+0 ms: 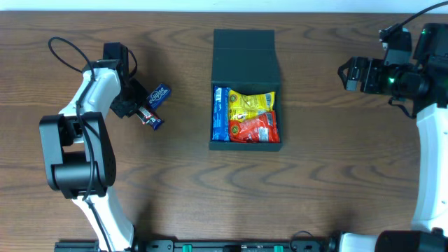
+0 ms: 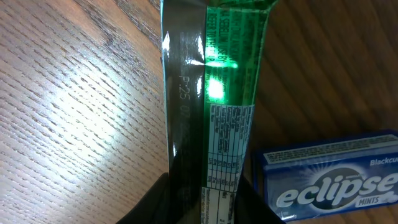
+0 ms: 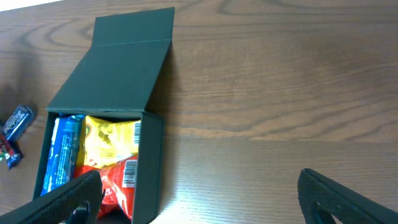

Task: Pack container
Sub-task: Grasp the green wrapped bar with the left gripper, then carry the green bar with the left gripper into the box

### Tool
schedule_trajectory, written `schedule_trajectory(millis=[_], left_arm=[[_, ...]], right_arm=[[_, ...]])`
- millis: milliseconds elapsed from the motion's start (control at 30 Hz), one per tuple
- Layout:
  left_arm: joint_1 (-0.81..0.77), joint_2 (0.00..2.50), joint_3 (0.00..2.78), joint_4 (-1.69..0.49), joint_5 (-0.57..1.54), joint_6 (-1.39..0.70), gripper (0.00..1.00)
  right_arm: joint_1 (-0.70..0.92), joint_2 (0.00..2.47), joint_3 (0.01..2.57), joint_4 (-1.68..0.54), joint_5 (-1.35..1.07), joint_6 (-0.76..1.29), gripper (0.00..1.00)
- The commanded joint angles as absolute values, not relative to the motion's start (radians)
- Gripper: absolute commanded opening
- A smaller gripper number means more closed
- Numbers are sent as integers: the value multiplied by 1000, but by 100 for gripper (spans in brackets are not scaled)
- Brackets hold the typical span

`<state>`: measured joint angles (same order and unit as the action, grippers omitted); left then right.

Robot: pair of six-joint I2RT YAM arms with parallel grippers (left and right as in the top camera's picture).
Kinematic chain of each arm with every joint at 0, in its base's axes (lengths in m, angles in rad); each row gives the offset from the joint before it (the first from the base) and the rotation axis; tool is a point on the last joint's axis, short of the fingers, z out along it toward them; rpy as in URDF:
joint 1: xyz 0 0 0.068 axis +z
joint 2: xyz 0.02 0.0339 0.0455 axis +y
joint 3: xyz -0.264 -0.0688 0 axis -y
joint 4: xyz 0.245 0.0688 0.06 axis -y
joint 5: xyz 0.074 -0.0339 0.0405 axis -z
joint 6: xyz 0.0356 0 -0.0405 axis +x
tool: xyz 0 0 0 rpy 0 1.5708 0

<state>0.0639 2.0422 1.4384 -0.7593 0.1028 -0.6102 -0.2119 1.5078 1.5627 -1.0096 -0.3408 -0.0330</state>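
2 arms stand over a brown wood-grain table (image 1: 329, 175) in the overhead view, and the dark teal-grey square cardboard container (image 1: 245, 143) sits at the middle of it, open, with its flat flap lid (image 1: 245, 49) laid back on the far side. 3 packets lie side by side inside: a long blue packet (image 1: 220, 113) along the left wall, a yellow crinkled packet (image 1: 253, 103) at the far right and a red-orange packet (image 1: 256, 129) in front of it. Well to the left, the left gripper (image 1: 140, 110) is down at a dark-wrapped snack bar (image 1: 150, 119), with a small blue mint box (image 1: 159, 94) just beside it. The right gripper (image 1: 346, 73) hovers off to the right of the container. In the left wrist view, the bar, lit green on its label, runs up from between the 2 dark fingers (image 2: 155, 208), which sit close against either side of it; whether they already pinch it I cannot tell. The mint box, marked "eclipse", lies near the bar's right side. In the right wrist view, the right gripper's 2 fingers (image 3: 348, 199) stand wide apart with nothing between them, and the container lies ahead to the left.
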Motion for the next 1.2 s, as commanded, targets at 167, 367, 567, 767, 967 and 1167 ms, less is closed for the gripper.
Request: schedule_trajectory(millis=[167,367,567,767,967,1167], left_arm=[[65,2045,1619,-895,101,-467,19],[25,2045,1809,-983,102,-393,12],[-147,2045,1893,-966,97,-274,12],[-412,2046,1898,-955,96,-201,13],[-522,2046,1893,-989,94,-261,14],[-592,2057,1858,-990,81,-317,13]], right_arm=[[-222,1489,1570,-1007,-348,-23,99],[-222,1489,1570,-1003,-348,-23,99],[-227,1488,1571,-979,-348,-22,99],[-264,1488,1571,-969,-348,-11,99],[-284,1488,1571,-969,-348,-13,99],[-308,1488,1571,-965,-348,-15,99]])
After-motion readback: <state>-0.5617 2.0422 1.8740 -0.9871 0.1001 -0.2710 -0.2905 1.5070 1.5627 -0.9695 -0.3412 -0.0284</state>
